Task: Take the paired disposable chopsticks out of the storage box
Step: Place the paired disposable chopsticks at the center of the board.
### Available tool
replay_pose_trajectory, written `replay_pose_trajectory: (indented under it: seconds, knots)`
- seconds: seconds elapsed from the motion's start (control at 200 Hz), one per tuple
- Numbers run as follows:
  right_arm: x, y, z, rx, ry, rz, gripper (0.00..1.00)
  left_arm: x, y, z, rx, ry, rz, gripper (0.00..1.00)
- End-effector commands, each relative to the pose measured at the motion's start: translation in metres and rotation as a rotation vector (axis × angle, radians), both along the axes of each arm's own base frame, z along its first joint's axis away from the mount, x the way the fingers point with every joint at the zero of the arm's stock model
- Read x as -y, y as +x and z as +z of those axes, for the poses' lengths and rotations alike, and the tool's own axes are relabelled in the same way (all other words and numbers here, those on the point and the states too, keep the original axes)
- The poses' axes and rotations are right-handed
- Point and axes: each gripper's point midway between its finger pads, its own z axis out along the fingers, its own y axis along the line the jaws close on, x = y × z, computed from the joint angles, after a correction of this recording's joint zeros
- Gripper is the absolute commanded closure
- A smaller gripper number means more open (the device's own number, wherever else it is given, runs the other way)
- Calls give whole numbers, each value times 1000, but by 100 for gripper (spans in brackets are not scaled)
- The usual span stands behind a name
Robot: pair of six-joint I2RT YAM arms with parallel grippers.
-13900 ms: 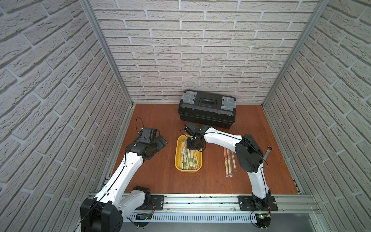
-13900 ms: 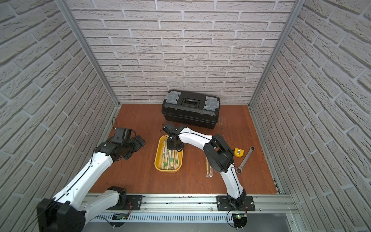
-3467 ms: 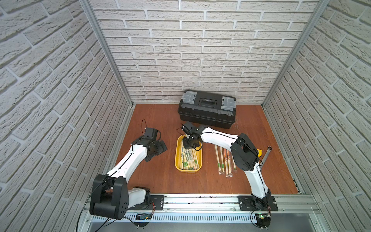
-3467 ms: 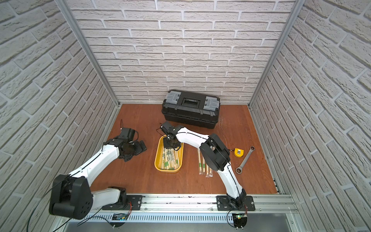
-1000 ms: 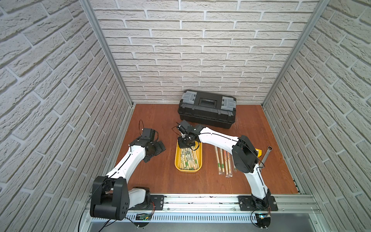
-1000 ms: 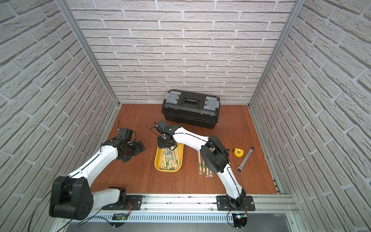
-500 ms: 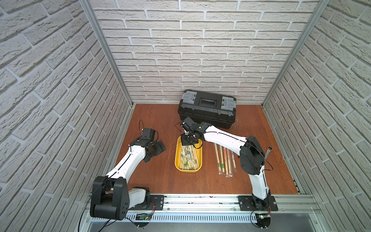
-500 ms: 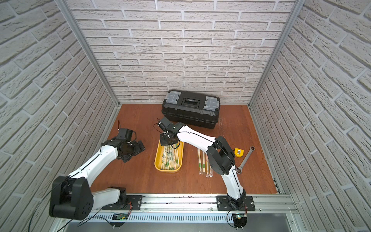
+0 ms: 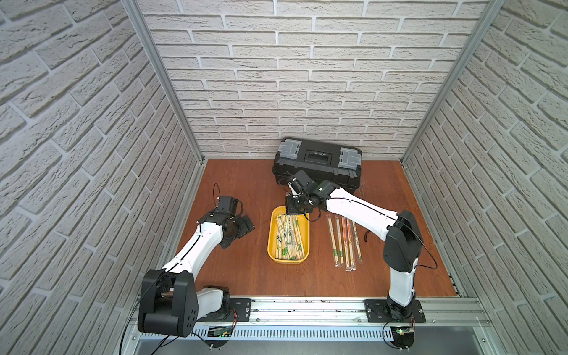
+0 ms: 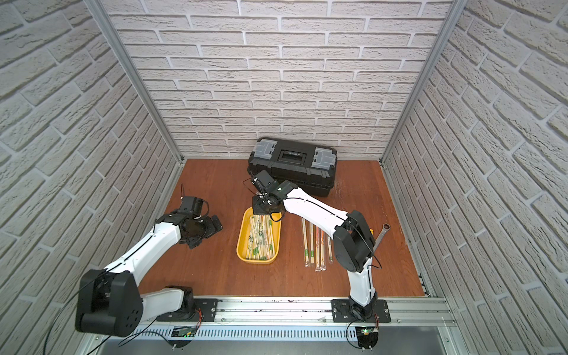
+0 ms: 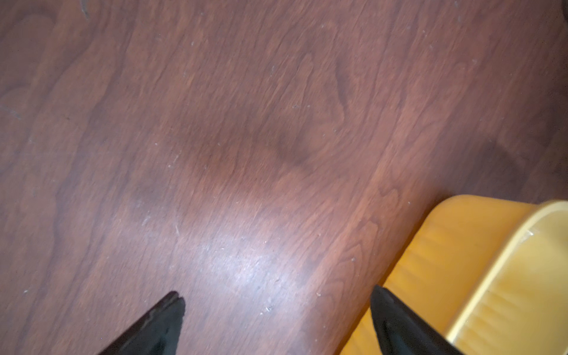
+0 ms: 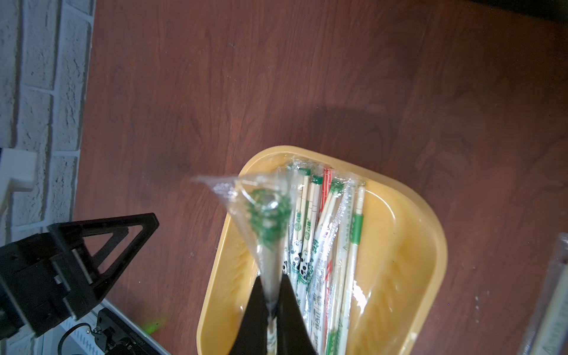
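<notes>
A brown wood-grain tabletop (image 9: 246,276) sits walled in by white brick panels (image 9: 307,92). Over its middle, one pale bamboo chopstick pair (image 12: 267,227) in a clear sleeve with green print is pinched at one end between the pressed-together jaws of the right gripper (image 12: 272,285), its crinkled free end raised above the rest. Below it, more sleeved pairs (image 9: 289,236) with green, orange and panda prints lie lengthwise in the shallow yellow plastic tray (image 9: 270,242). The right gripper (image 9: 296,209) hangs over the tray's far end. On the wood to the tray's right, a row of sleeved chopsticks (image 9: 344,242) lies parallel to it. The left gripper (image 11: 276,295) is spread wide just beside the tray's left wall (image 11: 445,255), gripping nothing. A black plastic toolbox with grey latches (image 9: 319,159) stands against the back wall.
</notes>
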Motion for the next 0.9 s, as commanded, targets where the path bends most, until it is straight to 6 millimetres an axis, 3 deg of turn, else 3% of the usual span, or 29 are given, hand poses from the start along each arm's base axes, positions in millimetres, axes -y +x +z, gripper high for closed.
replay_pose_trajectory:
  seconds: [0.0, 0.21, 0.43, 0.61, 0.89]
  knots:
    - [26, 2, 32, 68, 18, -36, 98, 8, 9, 14, 39, -6, -39, 2]
    - [77, -12, 35, 63, -25, -88, 98, 25, 14, 23, 48, 3, -100, 2]
    - [116, -41, 2, -6, -158, -85, 98, 36, 18, 27, 51, 17, -127, 2]
    - [129, -56, -35, -83, -236, -68, 98, 40, 18, 24, 42, 17, -131, 2]
    - [123, -58, -86, -184, -278, -34, 98, 44, 16, 20, 32, 19, -131, 2]
